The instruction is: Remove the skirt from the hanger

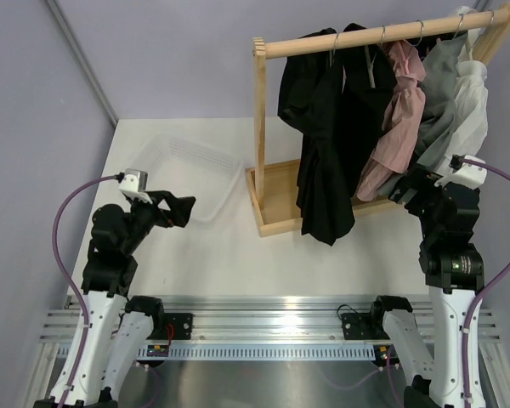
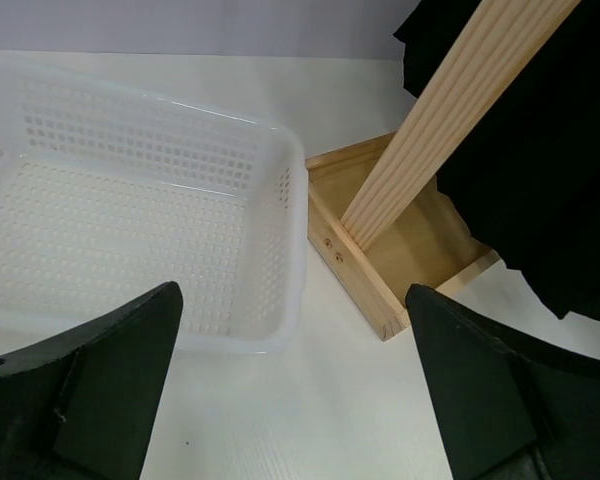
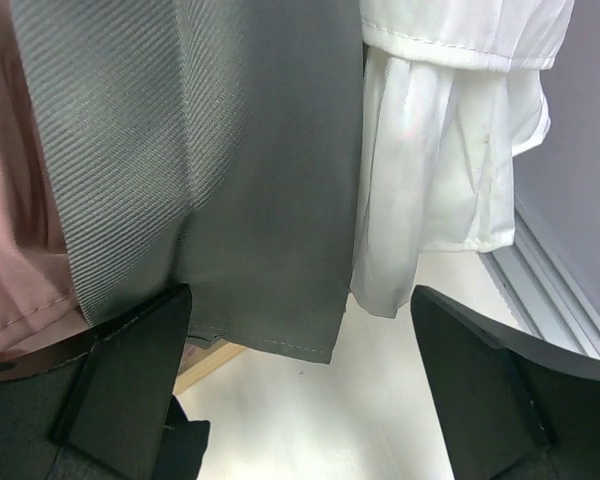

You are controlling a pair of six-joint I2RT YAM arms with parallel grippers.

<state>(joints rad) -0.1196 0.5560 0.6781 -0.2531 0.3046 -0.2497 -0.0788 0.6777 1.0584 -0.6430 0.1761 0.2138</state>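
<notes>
The skirt (image 1: 299, 89) hangs by its hanger (image 1: 332, 49) at the left end of the rail (image 1: 374, 36), so the left pincer (image 2: 292, 300) and right pincer (image 3: 300, 298) gape apart, empty, ready to grasp.

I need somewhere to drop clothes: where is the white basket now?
In the top view, the white basket sits left of centre, just left of the wooden rack's base and ahead of the left gripper.

Plain black skirt (image 1: 296, 93), ribbed grey cloth (image 3: 260, 150), white perforated basket (image 2: 280, 200), pale wooden rack (image 2: 450, 130).
</notes>
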